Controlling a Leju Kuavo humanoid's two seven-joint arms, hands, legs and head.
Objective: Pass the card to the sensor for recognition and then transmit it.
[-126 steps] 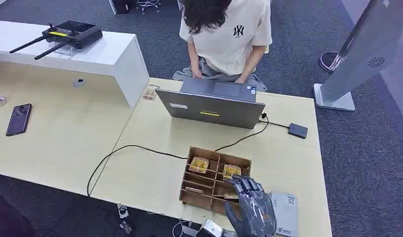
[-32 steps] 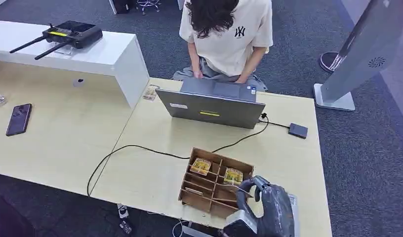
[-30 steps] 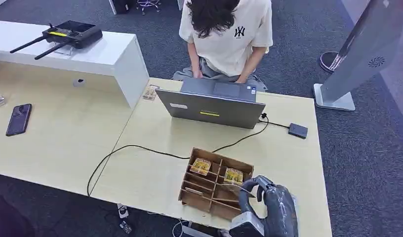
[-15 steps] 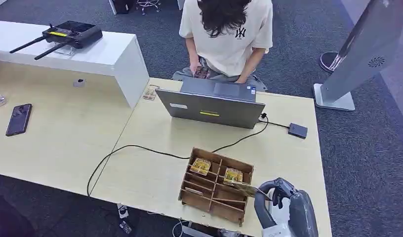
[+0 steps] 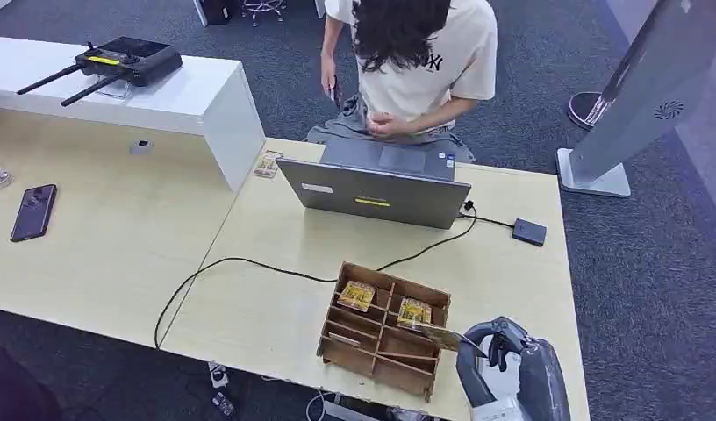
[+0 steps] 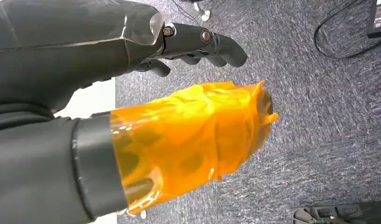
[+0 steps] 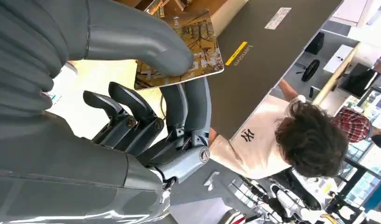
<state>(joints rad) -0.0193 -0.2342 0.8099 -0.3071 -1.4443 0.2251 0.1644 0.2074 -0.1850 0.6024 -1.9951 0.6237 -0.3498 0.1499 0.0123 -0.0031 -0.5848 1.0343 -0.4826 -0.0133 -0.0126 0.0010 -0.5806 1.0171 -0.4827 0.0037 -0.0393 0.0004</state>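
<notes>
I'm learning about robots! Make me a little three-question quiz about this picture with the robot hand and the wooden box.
1. True or false: the grey right hand pinches a thin picture card between thumb and fingers.
2. Multiple choice: the small black card sensor lies on the table A) inside the brown wooden divided box, B) to the right of the grey open laptop, C) on the white raised shelf.
3. Fill the gap: the held card sticks out over the box's ____ side, as the head view shows it.

Key: 1 true. 2 B. 3 right.
</notes>
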